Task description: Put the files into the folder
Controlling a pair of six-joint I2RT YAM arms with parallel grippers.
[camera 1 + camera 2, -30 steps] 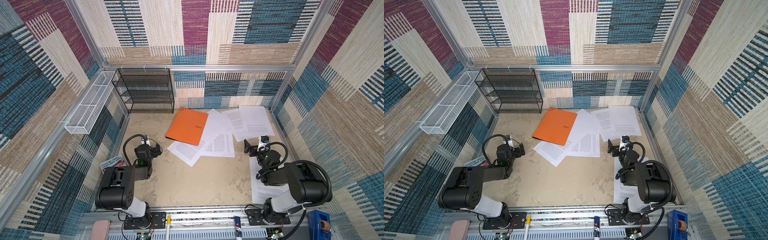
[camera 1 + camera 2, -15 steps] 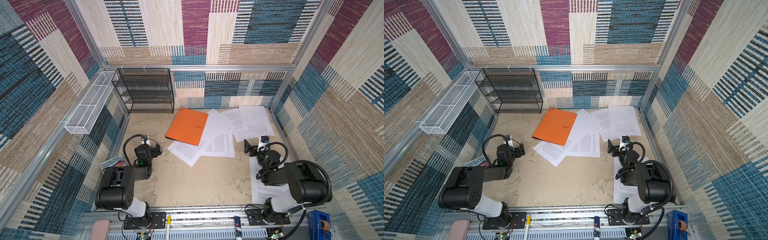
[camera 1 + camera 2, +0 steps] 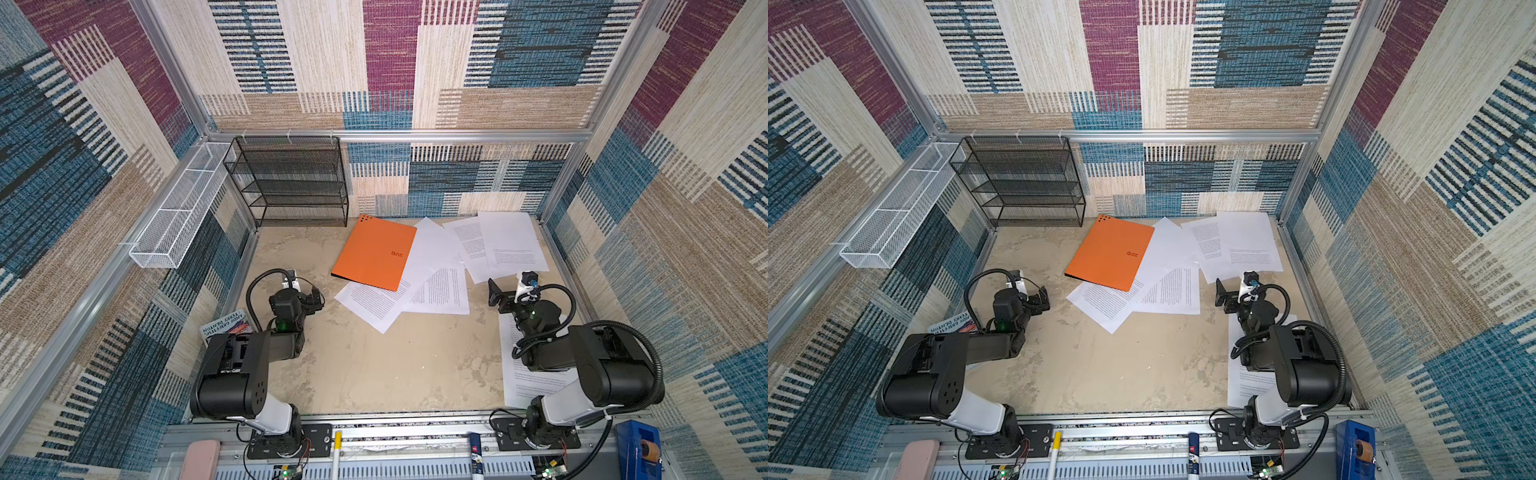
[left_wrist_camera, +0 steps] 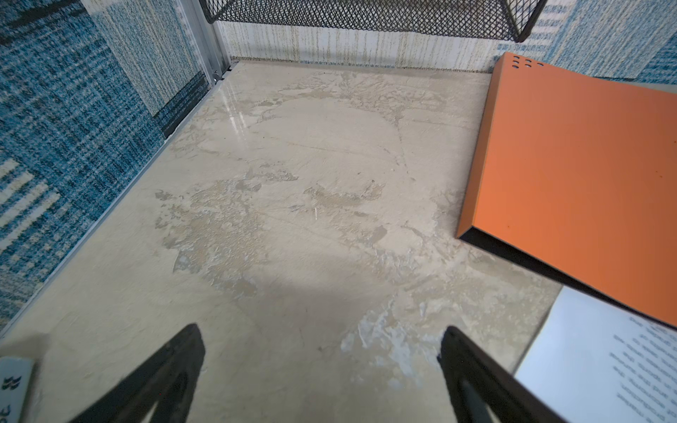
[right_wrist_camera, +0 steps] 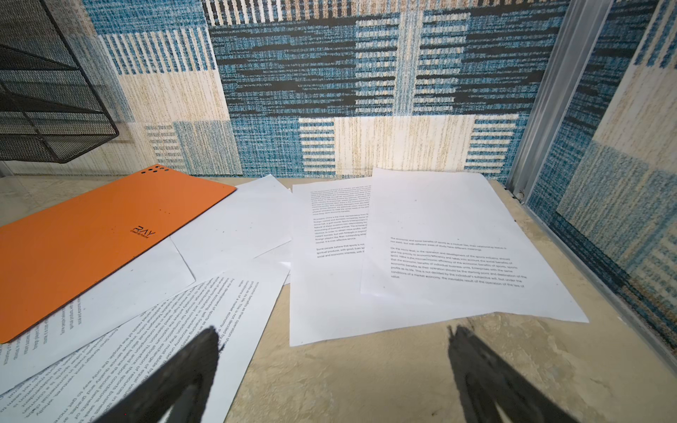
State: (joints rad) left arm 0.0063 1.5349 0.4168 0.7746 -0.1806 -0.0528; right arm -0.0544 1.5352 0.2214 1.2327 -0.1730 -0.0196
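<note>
Lying shut near the back wall, the folder (image 3: 376,252) covers part of the files (image 3: 436,286) fanned to its right; only the top views show one more sheet (image 3: 524,376) under the right arm; a book (image 3: 226,327) lies by the left arm. Wrist views show wide, empty jaws: the left gripper (image 4: 322,329) over bare table (image 4: 293,183) beside the folder, the right gripper (image 5: 334,331) at the files' near edge. Mottled beige, the table is boxed in by patterned woven walls (image 3: 457,187), with a black mesh rack (image 3: 291,183) at the back and a white wire basket (image 3: 178,208) on the left wall.
</note>
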